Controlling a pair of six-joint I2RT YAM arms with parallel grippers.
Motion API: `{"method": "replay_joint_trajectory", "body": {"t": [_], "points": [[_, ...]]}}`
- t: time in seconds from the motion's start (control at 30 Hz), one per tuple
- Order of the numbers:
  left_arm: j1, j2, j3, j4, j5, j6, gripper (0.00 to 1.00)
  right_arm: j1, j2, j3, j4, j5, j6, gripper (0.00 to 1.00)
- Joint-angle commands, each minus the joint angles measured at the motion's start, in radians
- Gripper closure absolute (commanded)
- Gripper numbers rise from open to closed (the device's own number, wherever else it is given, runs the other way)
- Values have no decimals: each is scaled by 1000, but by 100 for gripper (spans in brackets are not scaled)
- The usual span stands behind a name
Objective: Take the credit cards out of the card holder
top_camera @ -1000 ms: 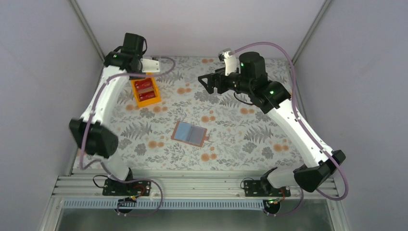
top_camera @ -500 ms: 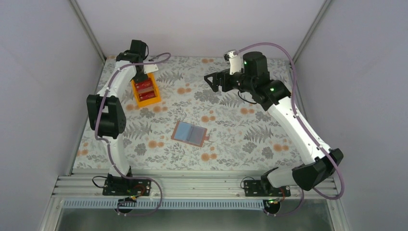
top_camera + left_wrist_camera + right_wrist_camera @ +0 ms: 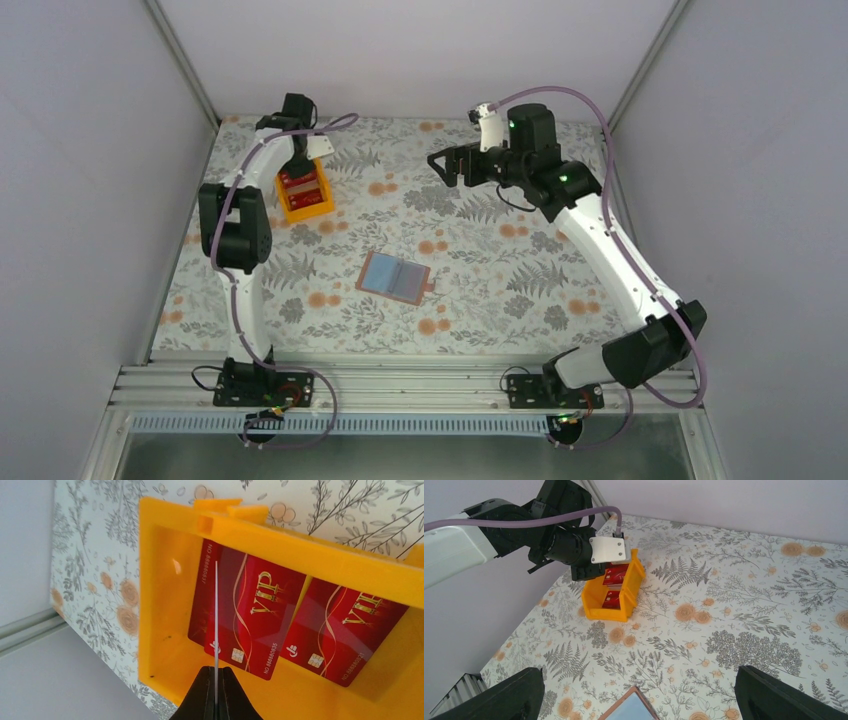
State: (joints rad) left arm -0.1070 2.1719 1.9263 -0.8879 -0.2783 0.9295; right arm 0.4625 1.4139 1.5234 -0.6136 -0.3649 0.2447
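The left claw (image 3: 216, 692) is clamped on a thin card (image 3: 216, 605) (seen edge-on) above the orange tray (image 3: 310, 547), where at least three red cards (image 3: 252, 615) lie. The right claw (image 3: 445, 163) gapes wide; the card holder (image 3: 396, 277) lies open on the bench (image 3: 520, 285).

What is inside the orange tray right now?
At least three red VIP cards lie in the orange tray. The left fingers hold a thin card edge-on above them. Anything beneath the cards is covered.

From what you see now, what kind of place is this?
Probably a lab robot cell: plain walls enclose a floral-covered table, and two arms are bolted to a metal rail at its edge.
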Motion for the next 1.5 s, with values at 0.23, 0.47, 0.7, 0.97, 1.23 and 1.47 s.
{"method": "replay_joint_trajectory", "body": {"t": [0.23,0.47,0.7,0.97,1.23,1.47], "points": [[4,44,-79,124,-103,14,98,-38,40,9,31,-82,-12,4],[2,46,-121,219,-160,57,96,-48,36,8,17,-103,-27,3],[3,41,-49,105,-103,32,55,-54,37,7,21,-116,-27,3],[2,6,32,-13,-66,54,24,-55,42,6,4,-146,-32,4],[-4,-197,87,-177,233,-144,22,-50,83,-116,-22,-162,4,18],[-56,-541,-397,-56,909,-491,16,73,186,-406,121,-178,128,42]]}}
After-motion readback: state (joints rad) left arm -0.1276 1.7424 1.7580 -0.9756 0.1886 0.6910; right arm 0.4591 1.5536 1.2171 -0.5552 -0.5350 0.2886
